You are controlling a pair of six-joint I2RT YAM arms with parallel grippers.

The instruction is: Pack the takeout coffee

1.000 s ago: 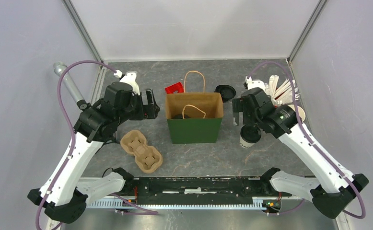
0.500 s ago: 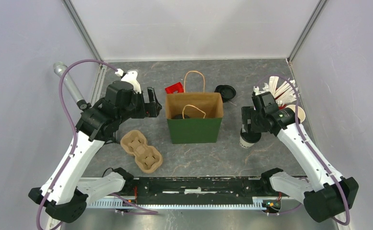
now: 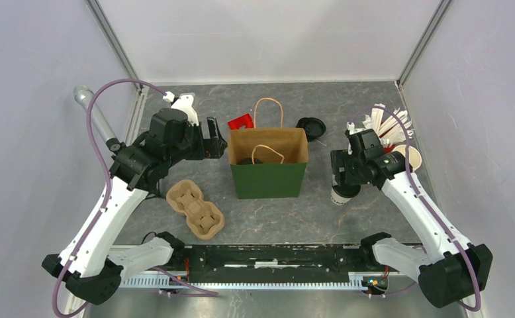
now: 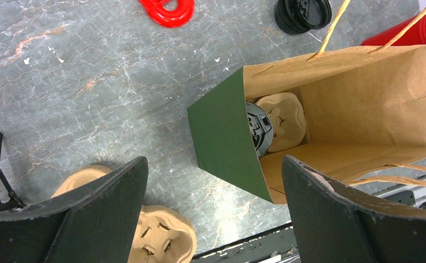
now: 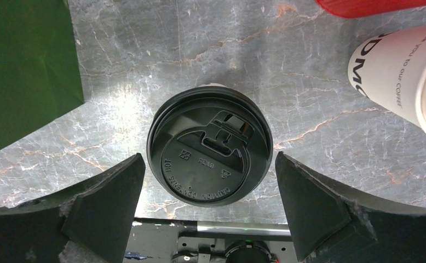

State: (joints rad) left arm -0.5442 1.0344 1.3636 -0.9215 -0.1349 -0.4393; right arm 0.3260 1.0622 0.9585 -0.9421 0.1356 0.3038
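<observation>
**Takeout coffee: one cup standing under the right fingers, not yet taken**

- Item: lidded cup (image 5: 209, 145), cream paper with a round black plastic lid, sip flap facing up. It stands upright on the grey stone-look surface (image 5: 309, 82), directly below the right fingers (image 5: 107, 203) and centred in the gap between them.
- Right fingers: spread wide, one on each side of the lid, apart from it and grasping nothing.
- Left fingers (image 4: 90, 213): also spread wide and empty, hovering to the left of the green paper bag (image 4: 222, 137).
- Already in the bag: second lidded cup (image 4: 259, 131), seated in a pulp carrier (image 4: 282, 115) on the bag floor, ahead of the left fingers.
- Nearby: spare pulp carrier (image 3: 195, 211) on the surface below the left fingers. A loose black lid stack (image 4: 303, 12) lies beyond the bag. An unlidded white cup (image 5: 408, 71) sits to one side of the right fingers, well clear of the lidded cup.
- Handling (judged): the cup looks light, though whether it is filled cannot be told. Its thin wall would dent under a hard squeeze. The lid is slick and press-fit, so it is likely to pop off if lifted by its edge.
- Where to hold (judged): on the paper wall just under the lid, where the rolled rim stiffens it. Use a moderate squeeze and keep the cup upright
</observation>
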